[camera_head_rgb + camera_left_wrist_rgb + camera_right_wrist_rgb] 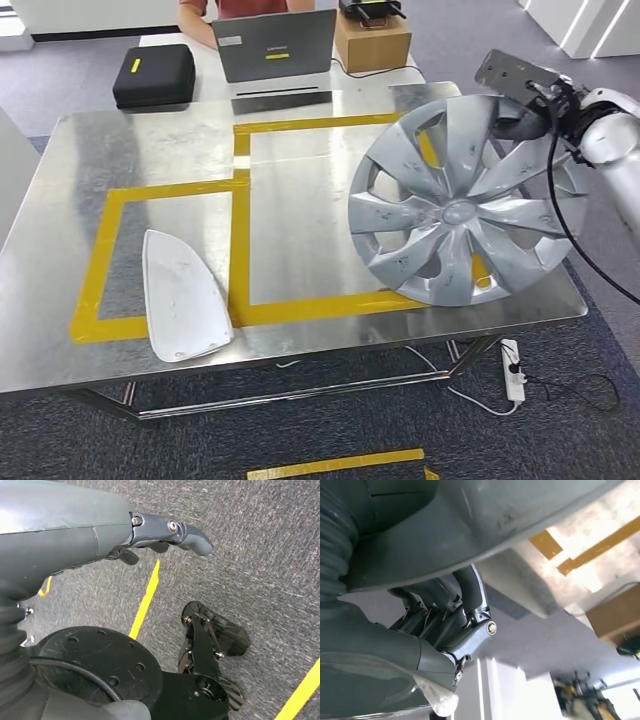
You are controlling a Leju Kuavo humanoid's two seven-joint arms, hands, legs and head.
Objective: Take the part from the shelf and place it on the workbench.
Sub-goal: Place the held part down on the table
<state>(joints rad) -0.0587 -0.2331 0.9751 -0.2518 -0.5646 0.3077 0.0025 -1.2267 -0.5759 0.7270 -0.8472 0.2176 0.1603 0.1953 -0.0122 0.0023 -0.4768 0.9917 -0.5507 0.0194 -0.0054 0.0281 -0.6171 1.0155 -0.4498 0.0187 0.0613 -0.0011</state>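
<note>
Now the silver hubcap [460, 200] hangs tilted over the workbench [302, 230], lower rim at its near right edge. The right hand [540, 105] grips the far upper rim, fingers seemingly wrapped around it. The left hand [166, 532], open, hangs far off, over carpet.

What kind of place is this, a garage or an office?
Probably a robot test lab set up as a workshop: a metal workbench marked with yellow tape, a hubcap held by the right hand, and a laptop.
</note>
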